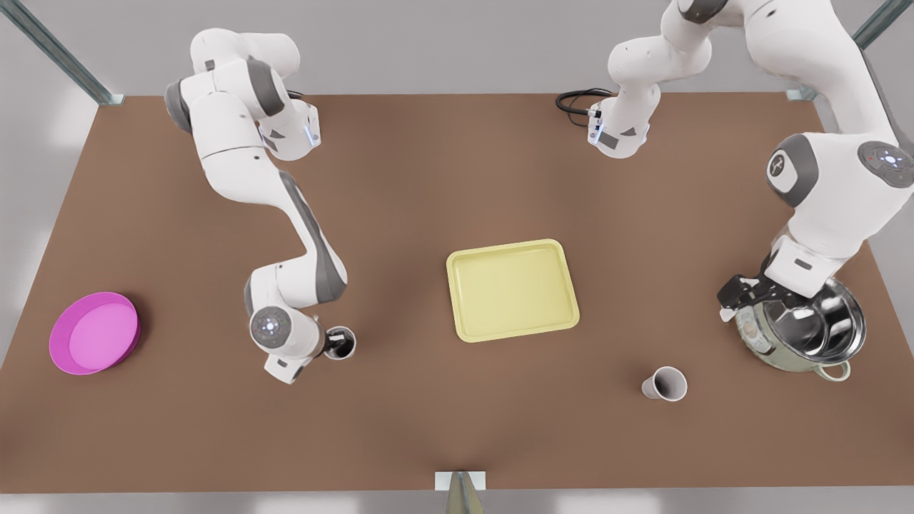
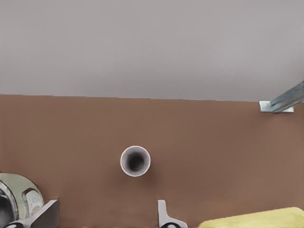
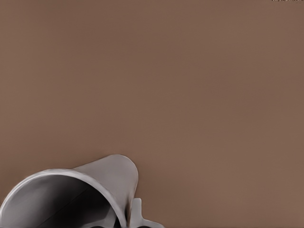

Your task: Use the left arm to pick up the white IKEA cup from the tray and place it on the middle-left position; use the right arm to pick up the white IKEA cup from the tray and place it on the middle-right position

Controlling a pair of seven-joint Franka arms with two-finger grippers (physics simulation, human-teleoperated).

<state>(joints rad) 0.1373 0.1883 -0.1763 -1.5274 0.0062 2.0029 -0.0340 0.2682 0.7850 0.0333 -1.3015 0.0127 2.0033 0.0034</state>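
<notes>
The pale yellow tray (image 1: pixel 512 289) lies empty at the table's middle; its corner (image 2: pixel 256 219) also appears in the left wrist view. One white cup (image 1: pixel 665 384) (image 2: pixel 135 160) stands upright on bare tabletop toward the front view's right. My left gripper (image 1: pixel 732 300) (image 2: pixel 104 221) hovers open beside the steel pot, apart from that cup. The other white cup (image 1: pixel 340 343) (image 3: pixel 71 199) is at the front view's left, low over the brown table. My right gripper (image 1: pixel 334 345) (image 3: pixel 118 219) is shut on its wall, with one finger (image 3: pixel 135 213) against the outside.
A round magenta bowl (image 1: pixel 94 333) sits at the front view's far left. A shiny steel pot (image 1: pixel 807 332) (image 2: pixel 14 199) stands at the far right, right under the left arm's wrist. A black cable (image 1: pixel 575 100) loops at the table's back edge.
</notes>
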